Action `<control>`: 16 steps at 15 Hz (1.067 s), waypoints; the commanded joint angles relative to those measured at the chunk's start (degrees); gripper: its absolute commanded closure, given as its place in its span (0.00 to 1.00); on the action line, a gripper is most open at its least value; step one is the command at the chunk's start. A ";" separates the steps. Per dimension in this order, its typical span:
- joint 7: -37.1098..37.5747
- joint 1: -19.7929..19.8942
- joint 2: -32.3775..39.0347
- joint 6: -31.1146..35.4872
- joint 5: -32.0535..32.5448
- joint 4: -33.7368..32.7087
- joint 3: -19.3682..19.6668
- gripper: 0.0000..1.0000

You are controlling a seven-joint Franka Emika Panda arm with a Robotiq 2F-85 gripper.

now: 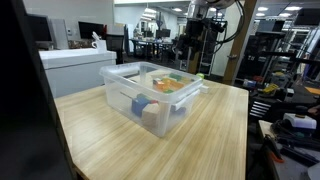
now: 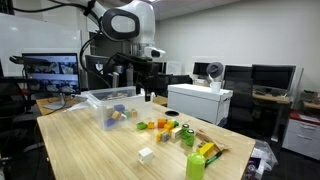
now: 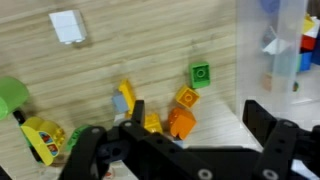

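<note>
Wooden table (image 3: 130, 50); gripper (image 3: 185, 140) spread above blocks (image 3: 182, 122), bin (image 3: 290, 50) cropped

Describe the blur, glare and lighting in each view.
Wrist view: the dark jaws are blurred, the green square toy block fairly sharp; in an exterior view the clear plastic bin shows pale glare; in an exterior view the light wooden table is evenly lit.

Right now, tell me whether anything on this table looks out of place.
Yes: coloured blocks lie strewn over the table beside the bin, though others sit inside it. A white block lies apart from the cluster, and a green-yellow toy sits close to the table's edge.
</note>
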State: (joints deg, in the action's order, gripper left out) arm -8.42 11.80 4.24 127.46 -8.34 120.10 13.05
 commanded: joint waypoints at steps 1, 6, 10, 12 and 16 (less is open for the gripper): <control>-0.89 1.55 1.07 -0.14 0.28 -0.88 0.30 0.00; -4.70 3.89 3.21 -0.22 -0.33 -2.78 1.22 0.00; -9.38 5.85 7.37 2.81 -1.64 -5.17 1.51 0.00; -12.27 7.12 9.94 4.23 -2.29 -6.24 1.12 0.00; -19.49 9.86 15.99 5.77 -4.08 -9.05 -0.97 0.00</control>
State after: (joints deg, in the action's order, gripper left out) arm -22.11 19.20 15.92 132.14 -9.85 113.94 14.15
